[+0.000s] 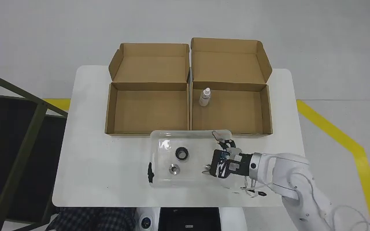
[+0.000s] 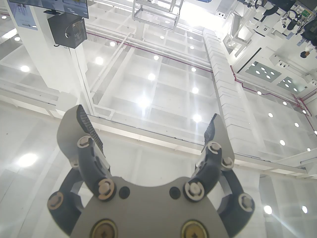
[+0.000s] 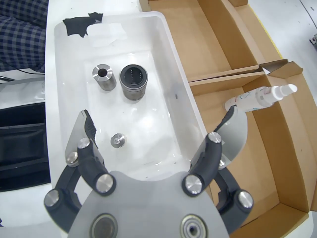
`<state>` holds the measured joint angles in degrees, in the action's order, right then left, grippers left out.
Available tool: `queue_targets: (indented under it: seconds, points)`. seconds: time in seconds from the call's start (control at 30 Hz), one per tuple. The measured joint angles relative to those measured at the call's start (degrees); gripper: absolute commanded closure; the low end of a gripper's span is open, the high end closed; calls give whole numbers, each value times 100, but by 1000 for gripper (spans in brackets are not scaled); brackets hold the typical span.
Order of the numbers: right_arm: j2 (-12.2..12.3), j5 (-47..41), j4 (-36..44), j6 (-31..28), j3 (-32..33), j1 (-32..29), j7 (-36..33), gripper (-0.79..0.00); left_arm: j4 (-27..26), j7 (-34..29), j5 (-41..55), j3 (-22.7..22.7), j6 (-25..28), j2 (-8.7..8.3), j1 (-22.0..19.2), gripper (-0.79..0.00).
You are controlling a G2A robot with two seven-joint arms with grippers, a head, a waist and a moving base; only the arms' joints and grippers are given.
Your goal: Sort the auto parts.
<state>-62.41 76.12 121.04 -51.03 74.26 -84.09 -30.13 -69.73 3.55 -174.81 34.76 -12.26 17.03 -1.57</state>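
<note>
A white table (image 1: 87,115) is seen in the middle of the top view, on a grey floor. Two open cardboard boxes are set side by side across the upper half of the table, their flaps folded back. The left box (image 1: 149,110) holds nothing that can be made out. In the right box (image 1: 243,112) a white spray bottle (image 1: 205,97) is seen near its left wall.

A clear plastic bin (image 1: 159,138) is placed just below the boxes, at the lower centre of the frame. A scrap of black tape (image 1: 150,172) is stuck to its left rim. Inside the bin a dark-cored bearing sleeve (image 1: 182,153) is stood upright. A steel cylinder (image 1: 173,170) with a hole in its top is stood just beside it, lower and to the left. In the right wrist view a small round metal piece (image 3: 118,140) is found on the bin floor, well apart from the other two and nearer the camera.

The right gripper (image 1: 213,164) is held over the right end of the bin, reaching in from the lower right of the top view. Its jaws are spread wide and nothing is held between them. One finger is seen above the bin floor and the other beyond the bin wall.

In the left wrist view the left gripper (image 2: 147,115) is pointed up at a white ceiling, its jaws likewise spread and nothing gripped.
</note>
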Motion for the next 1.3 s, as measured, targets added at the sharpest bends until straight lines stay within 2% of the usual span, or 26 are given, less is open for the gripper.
queue_targets:
  seconds: [0.57, 0.9, 1.17, 1.3]
  points:
    - [92, 487, -128, 53, -238, -28, -367, -785, 0, 0, 0, 0, 0, 0, 0, -785]
    - [117, 627, -356, -68, -538, 154, -656, -650, 0, 0, 0, 0, 0, 0, 0, -785]
    - [127, 645, -555, -162, -769, 378, -889, -616, 0, 0, 0, 0, 0, 0, 0, -785]
    - [127, 664, -663, -180, -894, 499, -1004, -536, 0, 0, 0, 0, 0, 0, 0, -785]
